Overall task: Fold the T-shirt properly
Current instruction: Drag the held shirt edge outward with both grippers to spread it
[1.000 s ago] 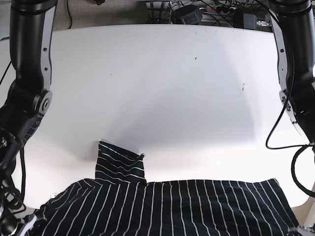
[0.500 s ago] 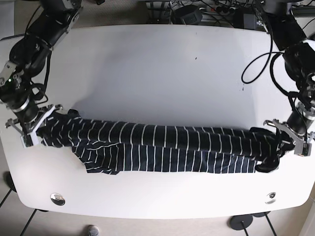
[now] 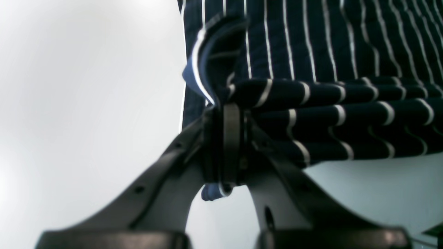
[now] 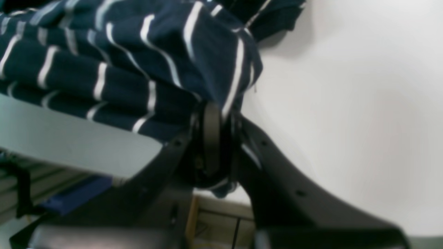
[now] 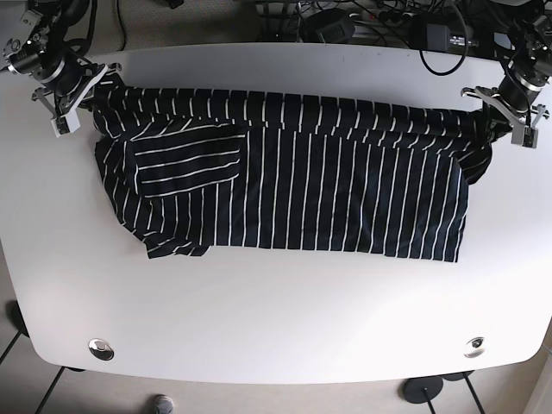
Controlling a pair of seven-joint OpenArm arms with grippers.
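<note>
The navy T-shirt with thin white stripes (image 5: pixel 293 172) lies spread across the far half of the white table (image 5: pixel 276 319). One sleeve (image 5: pixel 185 159) is folded over its left side. My left gripper (image 5: pixel 509 105) is at the far right and shut on the shirt's upper right edge; the left wrist view shows its jaws pinched on bunched striped cloth (image 3: pixel 228 114). My right gripper (image 5: pixel 73 86) is at the far left and shut on the upper left edge; the right wrist view shows cloth clamped in its jaws (image 4: pixel 214 114).
Cables and black boxes (image 5: pixel 345 21) lie behind the table's far edge. Two round metal fittings (image 5: pixel 101 348) (image 5: pixel 473 347) sit near the front corners. The table's near half is bare white surface.
Both grippers have carried the shirt from the table's middle to its far edge. The shirt was a bunched band earlier and is spread out flat now.
</note>
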